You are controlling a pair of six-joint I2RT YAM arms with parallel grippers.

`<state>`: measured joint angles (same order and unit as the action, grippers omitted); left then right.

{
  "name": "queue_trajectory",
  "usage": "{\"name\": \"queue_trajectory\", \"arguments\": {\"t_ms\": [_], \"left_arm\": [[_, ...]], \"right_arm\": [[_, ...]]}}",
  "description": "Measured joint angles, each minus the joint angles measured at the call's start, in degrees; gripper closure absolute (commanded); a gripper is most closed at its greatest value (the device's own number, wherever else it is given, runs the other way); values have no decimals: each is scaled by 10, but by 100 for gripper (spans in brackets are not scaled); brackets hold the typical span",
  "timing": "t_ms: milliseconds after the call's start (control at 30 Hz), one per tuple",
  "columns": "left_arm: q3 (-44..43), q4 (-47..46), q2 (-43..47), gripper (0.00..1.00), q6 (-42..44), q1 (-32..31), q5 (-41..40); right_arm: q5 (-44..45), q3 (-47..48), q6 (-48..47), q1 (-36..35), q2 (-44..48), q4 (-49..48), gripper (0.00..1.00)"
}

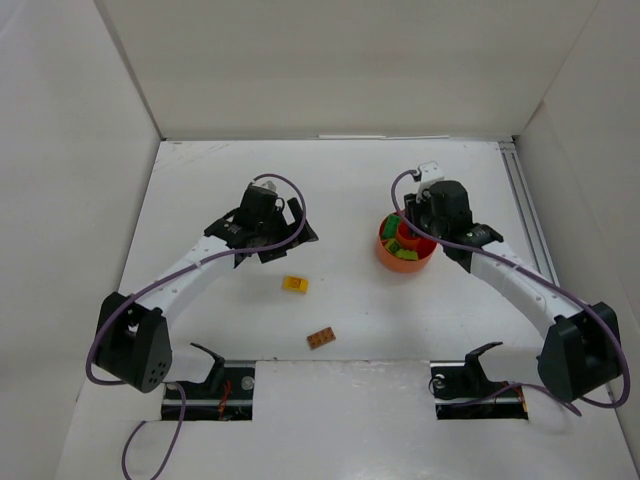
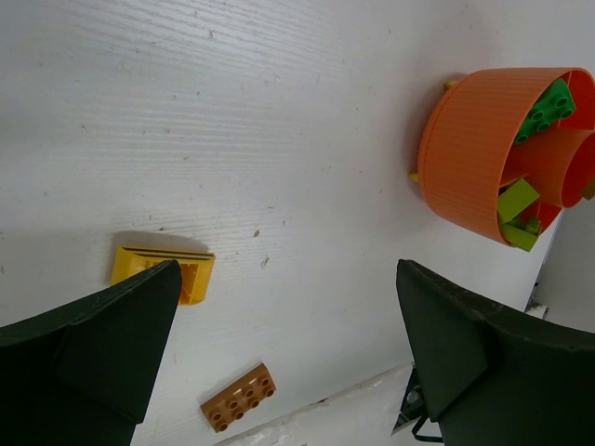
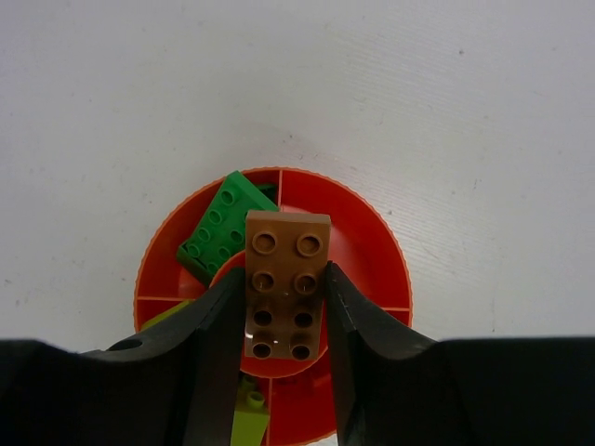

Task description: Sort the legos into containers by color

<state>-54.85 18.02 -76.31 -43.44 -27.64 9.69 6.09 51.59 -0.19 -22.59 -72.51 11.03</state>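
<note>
Brown lego (image 3: 284,283), pinched on its long sides by the right gripper (image 3: 284,279), hangs directly over the middle of the orange-red bowl (image 3: 372,251), long axis along the fingers. Left gripper (image 2: 288,279) gapes wide, empty, beside a yellow lego (image 2: 163,272).

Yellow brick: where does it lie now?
In the top view the yellow brick lies on the table, left of centre, close to the left gripper, with a brown brick nearer the arm bases.
</note>
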Motion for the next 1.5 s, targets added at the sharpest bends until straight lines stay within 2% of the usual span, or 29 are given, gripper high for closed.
{"name": "queue_trajectory", "arguments": {"t_ms": [233, 600, 833, 1500], "left_arm": [[-8, 3, -5, 0, 13, 0, 2], [-150, -2, -123, 0, 89, 12, 32], [-209, -3, -169, 0, 137, 23, 61], [-224, -7, -191, 0, 175, 23, 81]], "right_arm": [[7, 7, -5, 5, 2, 0, 66], [-46, -4, -33, 23, 3, -22, 66], [-71, -17, -46, 17, 5, -33, 65], [-59, -12, -49, 7, -11, -71, 65]]}}
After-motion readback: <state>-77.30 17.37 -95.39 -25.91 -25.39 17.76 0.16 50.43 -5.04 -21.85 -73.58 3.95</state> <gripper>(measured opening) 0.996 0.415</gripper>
